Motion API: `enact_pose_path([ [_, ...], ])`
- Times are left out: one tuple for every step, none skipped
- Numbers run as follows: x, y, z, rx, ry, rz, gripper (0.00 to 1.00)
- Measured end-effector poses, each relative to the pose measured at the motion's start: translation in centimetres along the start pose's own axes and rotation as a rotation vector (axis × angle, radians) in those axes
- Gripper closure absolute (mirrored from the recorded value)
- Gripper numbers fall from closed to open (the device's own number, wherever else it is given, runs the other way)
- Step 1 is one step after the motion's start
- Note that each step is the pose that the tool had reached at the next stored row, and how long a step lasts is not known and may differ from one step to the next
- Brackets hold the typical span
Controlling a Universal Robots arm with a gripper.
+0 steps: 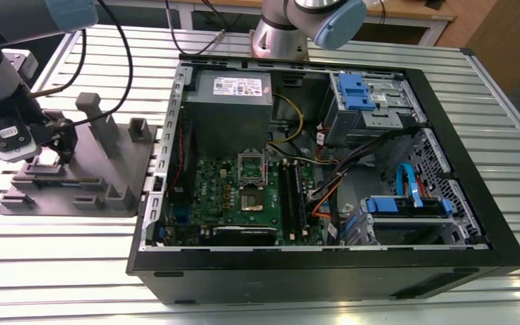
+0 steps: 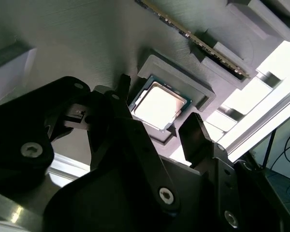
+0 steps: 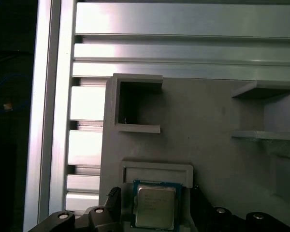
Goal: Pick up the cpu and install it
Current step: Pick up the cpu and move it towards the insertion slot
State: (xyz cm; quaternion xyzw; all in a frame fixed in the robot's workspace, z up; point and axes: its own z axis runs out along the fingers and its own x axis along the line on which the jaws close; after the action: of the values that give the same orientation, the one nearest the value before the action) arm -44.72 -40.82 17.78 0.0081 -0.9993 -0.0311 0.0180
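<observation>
Slatted alu table w/ glare; wood furniture behind it.

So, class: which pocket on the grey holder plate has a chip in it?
The framed pocket that the claw straddles holds the cpu; the open-sided pocket beside it looks empty.

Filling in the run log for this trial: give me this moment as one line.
gripper: open, fingers either side of cpu | cpu: flat in grey fixture pocket, not lifted | install: not done
</observation>
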Motion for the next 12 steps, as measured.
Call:
enact_pose_path([
  [0.0, 0.0, 0.0, 0.0, -0.0001, 0.0, 0.33],
  [0.0, 0.0, 0.0, -0.0001, -0.0001, 0.0, 0.33],
  [0.0, -0.01, 0.0, 0.0, -0.0001, 0.0, 0.33],
  [0.0, -0.02, 0.0, 0.0, -0.0001, 0.0, 0.33],
  [0.0, -0.03, 0.0, 0.0, -0.0001, 0.0, 0.34],
  [0.0, -0.03, 0.0, 0.0, 0.0, 0.0, 0.34],
  [0.0, -0.03, 0.0, -0.0001, -0.0001, 0.0, 0.41],
  [0.0, -0.03, -0.01, -0.0002, -0.0003, 0.0, 0.41],
  [0.0, -0.03, -0.06, 0.0, -0.0001, 0.0, 0.41],
  [0.01, -0.03, -0.14, 0.0, 0.0002, 0.0, 0.41],
  [0.01, -0.04, -0.18, -0.0002, 0.0, 0.0, 0.41],
  [0.01, -0.06, -0.18, -0.0002, -0.0001, 0.0, 0.41],
])
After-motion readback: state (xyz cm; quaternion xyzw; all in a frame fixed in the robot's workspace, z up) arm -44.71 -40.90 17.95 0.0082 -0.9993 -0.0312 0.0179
